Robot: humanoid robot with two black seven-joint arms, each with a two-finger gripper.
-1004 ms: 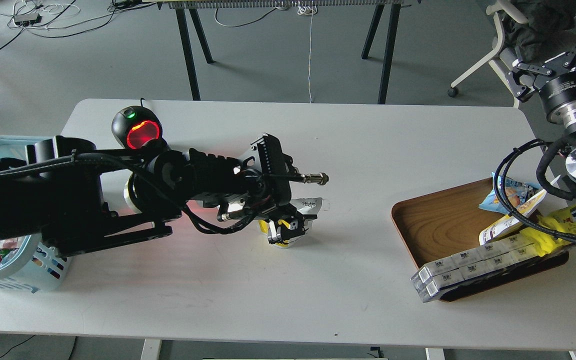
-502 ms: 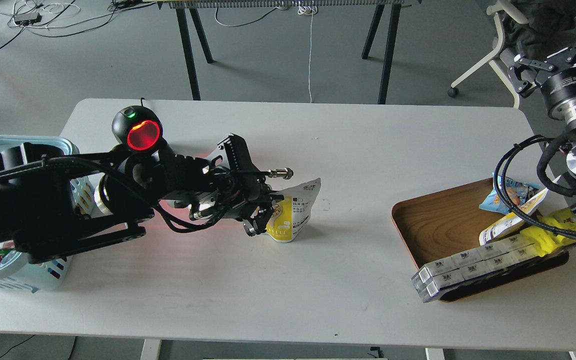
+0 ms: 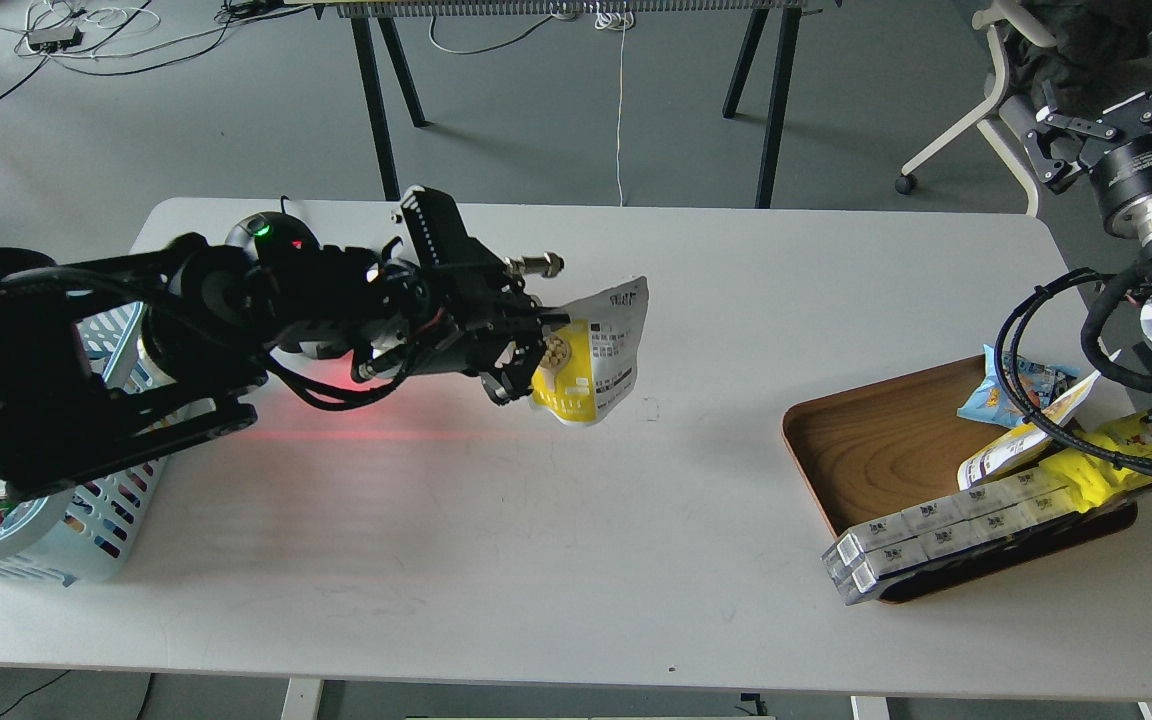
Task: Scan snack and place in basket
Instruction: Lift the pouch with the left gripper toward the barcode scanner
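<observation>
My left gripper point(image 3: 526, 362) is shut on the snack point(image 3: 598, 352), a yellow-and-white pouch with its white text side facing me, held tilted in the air above the table's middle. The black scanner point(image 3: 271, 237) stands at the back left, mostly hidden behind my left arm, with a green light on top; a red line of light lies across the table below my arm. The light blue basket point(image 3: 86, 530) sits at the left table edge, partly hidden by my arm. My right arm is at the far right; its open gripper is in view at the top right.
A brown wooden tray point(image 3: 876, 450) at the right holds a blue snack bag point(image 3: 1011, 385), a long yellow packet point(image 3: 1101, 470) and a row of white cartons point(image 3: 936, 535). Table legs and a chair stand behind the table.
My left gripper closed on the pouch and lifted it off the table, up and slightly back. My arm now covers the scanner's red window.
</observation>
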